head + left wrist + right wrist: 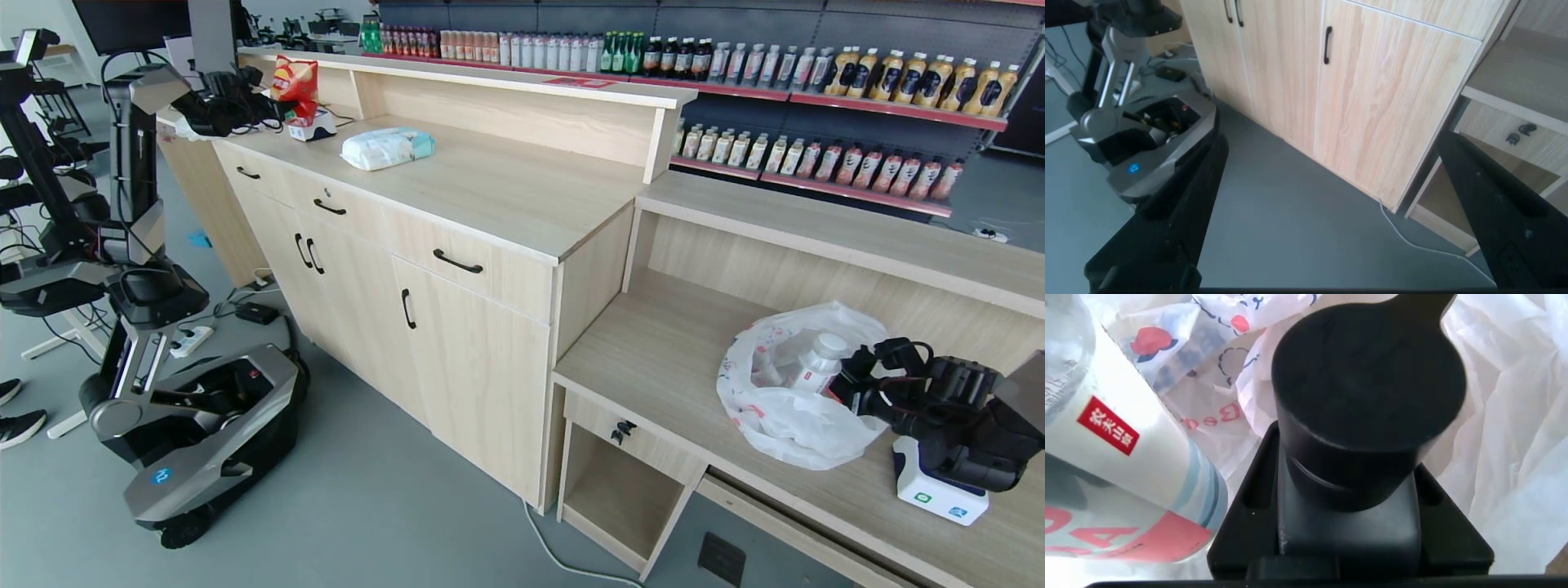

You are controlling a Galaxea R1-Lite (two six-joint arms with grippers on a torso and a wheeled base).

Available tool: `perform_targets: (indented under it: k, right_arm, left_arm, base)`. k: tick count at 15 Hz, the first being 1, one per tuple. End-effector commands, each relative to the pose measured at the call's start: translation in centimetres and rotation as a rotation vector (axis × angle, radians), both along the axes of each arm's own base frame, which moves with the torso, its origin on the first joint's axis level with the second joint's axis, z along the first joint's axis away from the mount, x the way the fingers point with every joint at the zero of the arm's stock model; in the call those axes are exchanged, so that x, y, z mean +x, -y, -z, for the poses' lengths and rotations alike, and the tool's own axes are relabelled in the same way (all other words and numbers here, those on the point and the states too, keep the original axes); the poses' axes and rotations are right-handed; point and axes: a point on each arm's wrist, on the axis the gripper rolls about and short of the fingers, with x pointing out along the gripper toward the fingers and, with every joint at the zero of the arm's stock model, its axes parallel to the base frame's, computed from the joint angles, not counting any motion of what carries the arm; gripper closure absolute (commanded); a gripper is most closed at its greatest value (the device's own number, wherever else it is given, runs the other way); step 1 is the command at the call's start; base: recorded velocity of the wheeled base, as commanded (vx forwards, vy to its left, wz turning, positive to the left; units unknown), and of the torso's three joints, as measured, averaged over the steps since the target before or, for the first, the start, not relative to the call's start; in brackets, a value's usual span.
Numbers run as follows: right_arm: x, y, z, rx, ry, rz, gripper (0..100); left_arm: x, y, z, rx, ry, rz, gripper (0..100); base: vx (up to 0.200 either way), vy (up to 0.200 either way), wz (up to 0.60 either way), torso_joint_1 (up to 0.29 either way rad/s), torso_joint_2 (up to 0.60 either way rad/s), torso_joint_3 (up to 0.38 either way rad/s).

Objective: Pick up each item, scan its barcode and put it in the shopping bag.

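Your right gripper [853,384] sits at the mouth of the white shopping bag [775,420] on the lower desk [653,351]; you cannot tell whether it grips anything. 1 white bottle [819,359] with a red label lies inside the bag, just beside that gripper. The white scanner [931,490] stands on the same desk, near the bag. Your left gripper [1331,151] hangs over the grey floor [1290,220], fingers [1176,220] spread wide and holding nothing. On the higher desk [506,188], well apart, you have 1 pack of wipes [385,149] and 1 chips bag [294,80].

The pale wooden surface [653,355] carries a crumpled white plastic shopping bag [784,429]. A small white box-shaped device [931,494] stands just beside the bag.
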Motion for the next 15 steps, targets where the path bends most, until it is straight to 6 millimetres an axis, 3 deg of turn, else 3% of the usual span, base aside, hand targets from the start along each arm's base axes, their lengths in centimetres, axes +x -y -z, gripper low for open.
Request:
perform_targets:
  k: [1,13,14,15]
  right_arm:
    - [-0.01,-0.01,0.06,0.001,-0.002,-0.001,100]
    - [-0.74,0.31,0.96,-0.011,-0.028,-0.014,100]
    - [-0.80,0.28,0.90,-0.010,-0.030,-0.014,0]
    - [-0.91,0.23,0.59,-0.011,-0.028,-0.014,0]
  left_arm:
    - [0.00,0.00,0.00,0.000,0.000,-0.001,0]
    - [0.00,0.00,0.00,0.000,0.000,-0.001,0]
    - [0.00,0.00,0.00,0.000,0.000,-0.001,0]
    - [0.00,0.00,0.00,0.000,0.000,-0.001,0]
  base:
    - [0.000,0.000,0.00,0.000,0.00,0.000]
    - [0.000,0.000,0.00,0.000,0.00,0.000]
    - [0.000,0.000,0.00,0.000,0.00,0.000]
    - [0.000,0.000,0.00,0.000,0.00,0.000]
